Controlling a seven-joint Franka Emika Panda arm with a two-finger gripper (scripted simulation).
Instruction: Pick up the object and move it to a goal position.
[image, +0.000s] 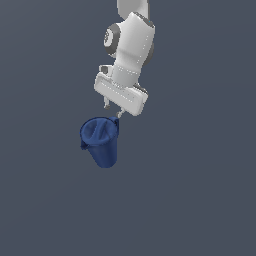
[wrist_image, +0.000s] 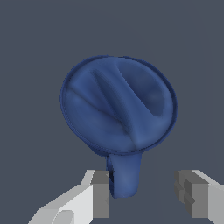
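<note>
The tool (wrist_image: 142, 194) gapes wide, holding nothing, beside the blue cup (image: 101, 140) (unlabelled).

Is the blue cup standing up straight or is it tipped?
Standing up straight. In the exterior view the blue cup stands upright, its wide rim facing partly toward the camera and its narrow base pointing down toward the exterior view's right.

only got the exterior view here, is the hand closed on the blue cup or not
Observer: No. In the wrist view the hand is open, and only the cup's handle tab sits between the fingers.
Operator: any finger touching it
Observer: One finger sits right against the tab; the other finger is well apart.
Operator: anything inside the cup
Observer: The wrist view looks into the mouth: only blue folds, no separate item.
</note>
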